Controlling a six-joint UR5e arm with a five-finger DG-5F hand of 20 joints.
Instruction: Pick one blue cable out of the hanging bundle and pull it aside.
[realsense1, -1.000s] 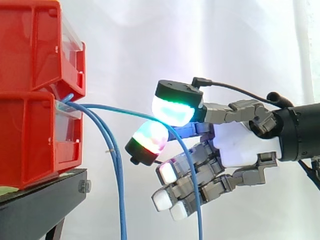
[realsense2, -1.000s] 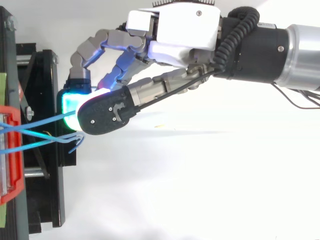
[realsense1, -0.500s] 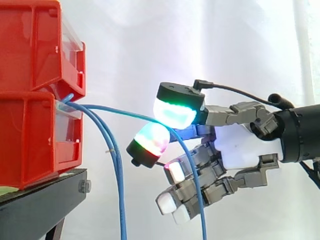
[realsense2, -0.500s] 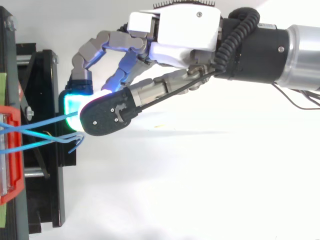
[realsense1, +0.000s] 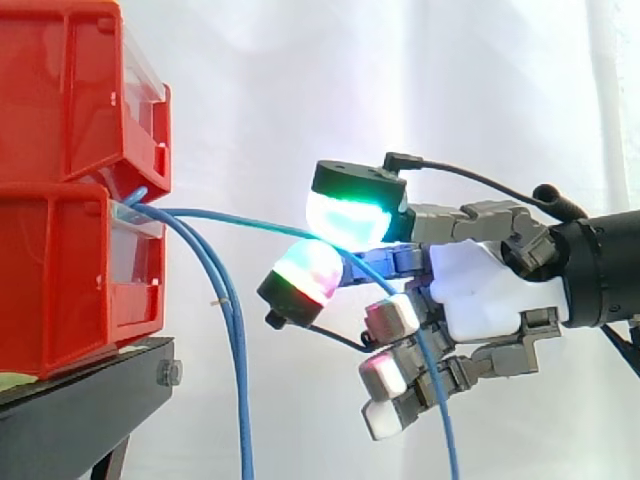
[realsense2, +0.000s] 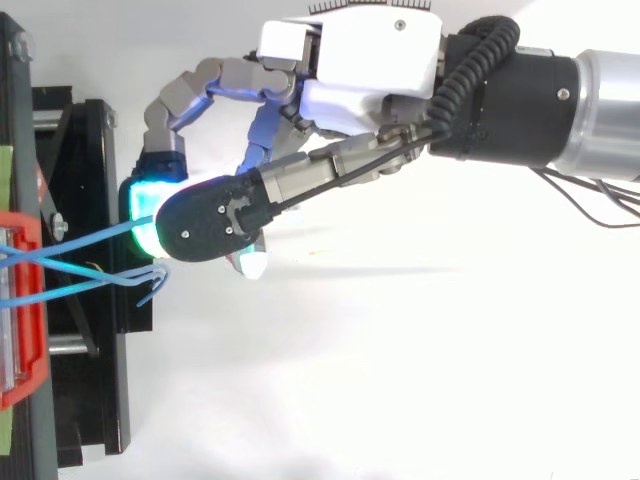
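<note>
Two red bins are stacked on a black stand (realsense1: 70, 400) at the left, in front of a white curtain (realsense1: 400, 80). The upper bin (realsense1: 70, 90) and the lower bin (realsense1: 60, 280) each have a clear front panel, and what lies inside them cannot be made out. A pale green strip (realsense1: 10, 380) sits between the lower bin and the stand; any print on it is too small to tell. Thin blue cables come out at the top front of the lower bin. The other blue cables (realsense1: 235, 350) hang down together just beside the stand. One blue cable (realsense1: 240, 220) is held well apart from them, stretching almost level to the right. The robot hand (realsense1: 480, 290) reaches in from the right and pinches this cable between two fingertips (realsense1: 350, 215), one glowing green and cyan above, one red and green below. Past the pinch the cable drops steeply in front of the remaining fingers, which are curled in toward the white palm with white pads. From above, the cable runs from the bin's edge (realsense2: 20, 300) to the cyan pad.
</note>
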